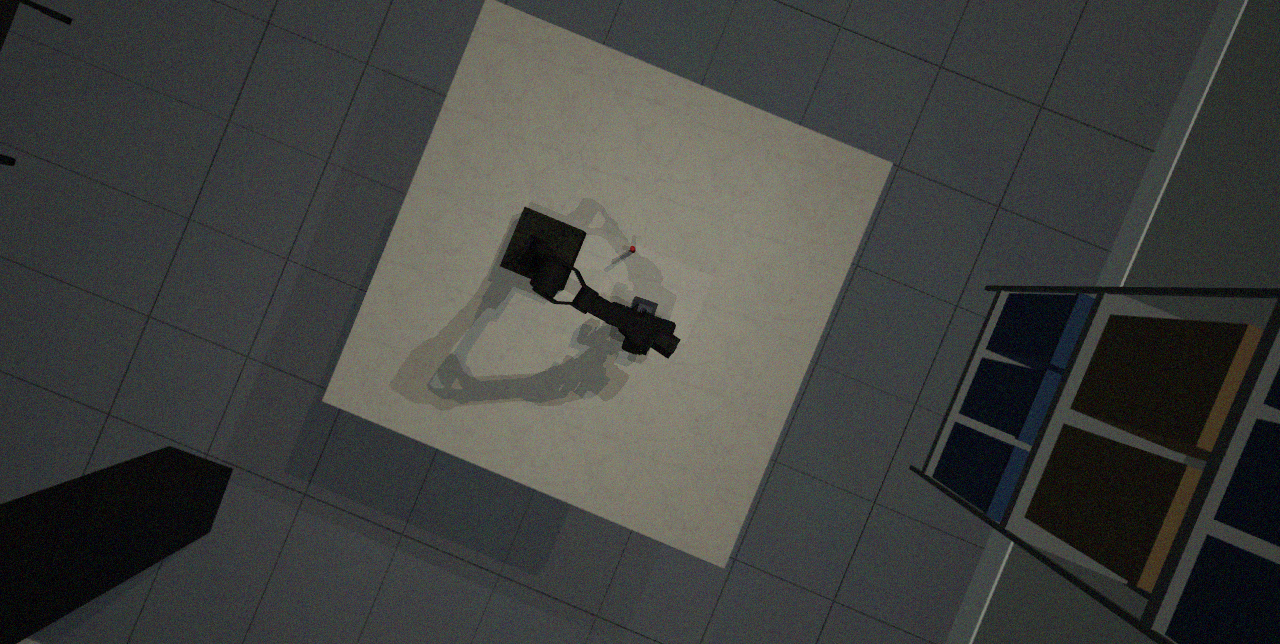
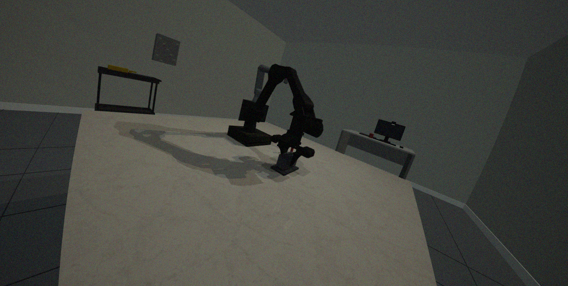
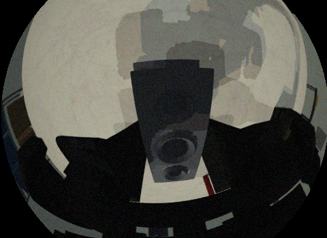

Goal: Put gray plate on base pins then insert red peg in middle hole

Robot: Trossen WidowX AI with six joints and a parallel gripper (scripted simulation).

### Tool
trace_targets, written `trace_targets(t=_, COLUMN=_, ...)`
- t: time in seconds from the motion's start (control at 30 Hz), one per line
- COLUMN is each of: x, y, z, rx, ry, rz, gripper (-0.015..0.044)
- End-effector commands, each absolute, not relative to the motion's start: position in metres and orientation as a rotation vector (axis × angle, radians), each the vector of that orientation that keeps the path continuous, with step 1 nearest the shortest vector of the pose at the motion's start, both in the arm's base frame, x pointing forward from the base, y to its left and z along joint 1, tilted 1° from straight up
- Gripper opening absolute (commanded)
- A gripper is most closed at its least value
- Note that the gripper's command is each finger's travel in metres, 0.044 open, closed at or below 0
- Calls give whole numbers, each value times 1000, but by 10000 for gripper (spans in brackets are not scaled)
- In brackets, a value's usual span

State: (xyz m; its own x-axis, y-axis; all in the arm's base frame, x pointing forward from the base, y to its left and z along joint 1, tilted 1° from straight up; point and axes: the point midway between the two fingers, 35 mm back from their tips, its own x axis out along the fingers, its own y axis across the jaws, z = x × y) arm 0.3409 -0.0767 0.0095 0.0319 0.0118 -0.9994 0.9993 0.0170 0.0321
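My gripper is shut on the gray plate. The plate hangs on edge between the fingers, and two of its holes show in the wrist view. It is right over the dark base, with its lower edge close to the base. I cannot tell whether it touches the pins, and in the wrist view the plate hides the base. The red peg stands on the table, apart from the gripper.
The arm's black mount sits on the pale table top. Off the table are a black shelf table, a white desk with a monitor and a shelving rack.
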Motion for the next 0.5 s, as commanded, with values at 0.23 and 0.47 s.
trace_targets(t=0.23, x=341, y=-77, z=10, rx=1220, ry=1201, rz=-1167, gripper=105)
trace_targets(t=0.47, x=341, y=-77, z=10, rx=1220, ry=1201, rz=-1167, gripper=289)
